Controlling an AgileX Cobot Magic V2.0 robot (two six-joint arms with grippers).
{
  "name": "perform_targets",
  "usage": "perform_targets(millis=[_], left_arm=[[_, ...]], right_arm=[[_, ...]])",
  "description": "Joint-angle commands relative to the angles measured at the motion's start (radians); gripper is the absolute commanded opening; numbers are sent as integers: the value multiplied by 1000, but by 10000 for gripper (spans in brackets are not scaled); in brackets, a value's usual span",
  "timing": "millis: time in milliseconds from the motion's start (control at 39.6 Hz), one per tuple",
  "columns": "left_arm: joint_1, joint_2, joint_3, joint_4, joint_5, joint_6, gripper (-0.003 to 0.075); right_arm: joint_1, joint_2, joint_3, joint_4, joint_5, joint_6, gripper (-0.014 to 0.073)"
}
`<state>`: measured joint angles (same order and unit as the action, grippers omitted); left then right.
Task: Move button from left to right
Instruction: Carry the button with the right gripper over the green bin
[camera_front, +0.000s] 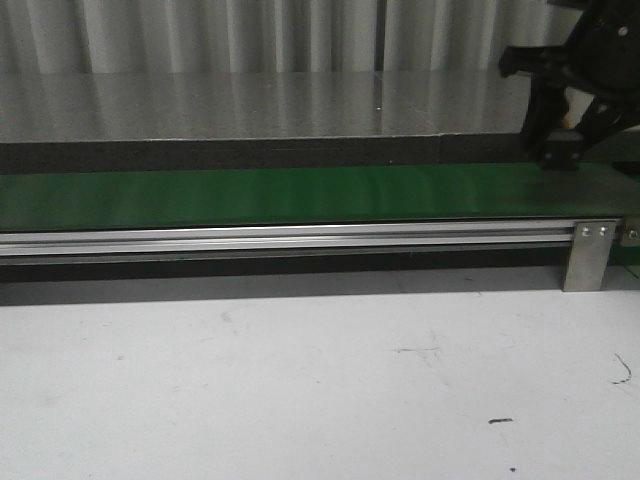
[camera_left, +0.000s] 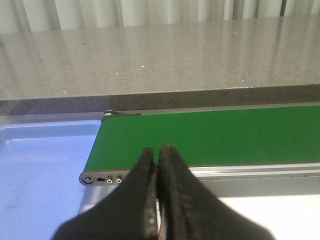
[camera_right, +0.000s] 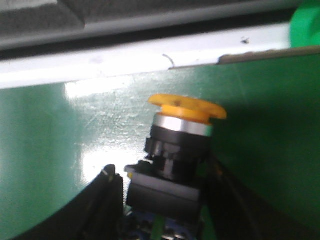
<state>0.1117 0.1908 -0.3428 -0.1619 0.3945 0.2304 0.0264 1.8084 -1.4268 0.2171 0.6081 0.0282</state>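
Behind, grey speckled counter (camera_front: 250, 100); in front, green conveyor belt (camera_front: 300, 195). At far right, right gripper (camera_right: 165, 200) clamped on black-bodied, orange-capped push-button (camera_right: 181, 145), cap pointing away from fingers, just above belt. Left gripper (camera_left: 158, 190) pinched together, empty, well apart at belt's left end.

An industrial workshop or test cell around me, green conveyor belt (camera_front: 300, 197) on aluminium rail (camera_front: 290, 240), speckled grey worktop (camera_front: 250, 105), corrugated metal wall (camera_front: 200, 35) behind.

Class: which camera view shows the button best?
The right wrist view: the button fills it, orange cap and black body, between the right gripper's fingers. The front view shows only its black base and a bit of orange. The left wrist view shows none of it.
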Motion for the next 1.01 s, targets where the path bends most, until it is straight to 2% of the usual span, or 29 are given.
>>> perform_targets(millis=[0,151,328,581,656,858,984], left_arm=[[-3,8,-28,-11,-84,-4,-21],[-3,8,-28,-11,-84,-4,-21],[-3,8,-28,-11,-84,-4,-21],[-3,8,-28,-11,-84,-4,-21],[-3,8,-28,-11,-84,-4,-21],[-3,8,-28,-11,-84,-4,-21],[-3,8,-28,-11,-84,-4,-21]], right_arm=[[-68,-106,-30,-37,-28,-1,174],[-179,-126,-30,-97,-15,-2,174],[-294,-63,-29,-150,-7,-2,174],[-366,53,-29,-160,-37,-2,181],[-370,83,-29,-174,-36,-2,227],[-371,106,-29,-199,-38,-2,480],[-371,95,-30,-203,-38,-2,566]])
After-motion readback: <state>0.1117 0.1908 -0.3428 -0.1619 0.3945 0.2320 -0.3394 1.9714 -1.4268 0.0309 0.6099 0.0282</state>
